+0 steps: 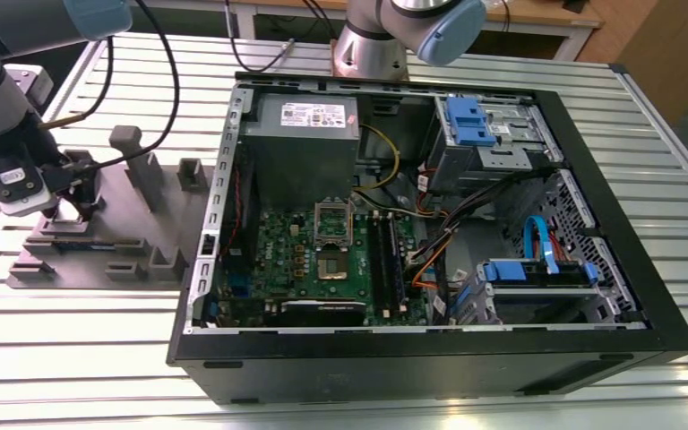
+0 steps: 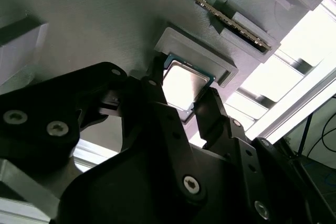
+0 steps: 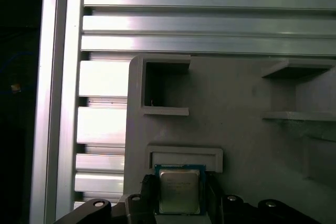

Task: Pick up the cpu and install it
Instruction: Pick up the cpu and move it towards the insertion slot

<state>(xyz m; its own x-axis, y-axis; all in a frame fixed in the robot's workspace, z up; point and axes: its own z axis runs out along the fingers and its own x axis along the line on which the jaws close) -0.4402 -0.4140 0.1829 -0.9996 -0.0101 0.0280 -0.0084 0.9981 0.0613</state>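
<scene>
Silver-topped, the cpu (image 2: 184,84) sits in its nest on the grey fixture (image 1: 117,237), at nine o'clock of the computer case (image 1: 440,358); the gripper (image 2: 181,95) fingers (image 2: 212,109) clasp its opposite edges; seemingly unlifted yet; the motherboard socket (image 1: 333,260) awaits it.

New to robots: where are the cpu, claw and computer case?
cpu (image 3: 179,191), first wrist view, shiny metal top.
claw (image 2: 182,86), second wrist view, midway between its tips.
computer case (image 1: 440,358), exterior view, black side wall.
</scene>
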